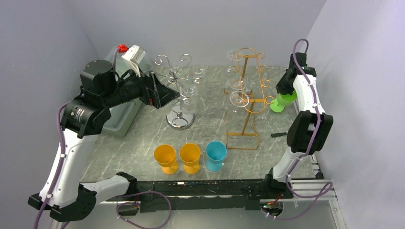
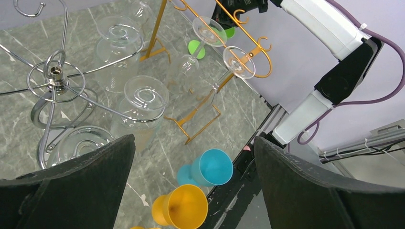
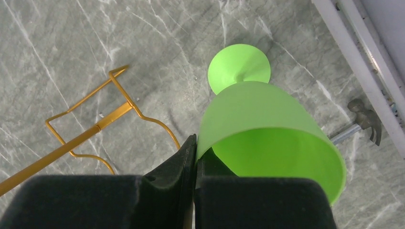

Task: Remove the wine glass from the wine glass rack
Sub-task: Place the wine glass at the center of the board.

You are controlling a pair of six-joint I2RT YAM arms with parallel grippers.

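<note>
A gold wine glass rack stands at mid-right with several clear wine glasses hanging upside down; it also shows in the left wrist view with a glass. A silver rack holds clear glasses. My left gripper is open and empty, just left of the silver rack's arms. My right gripper is shut on the rim of a green plastic goblet, one finger inside the bowl; the goblet has its foot at the table.
Two orange goblets and a blue goblet stand in a row at the front. A grey bin sits far left. A small hammer lies by the right table edge. The gold rack's base is left of the green goblet.
</note>
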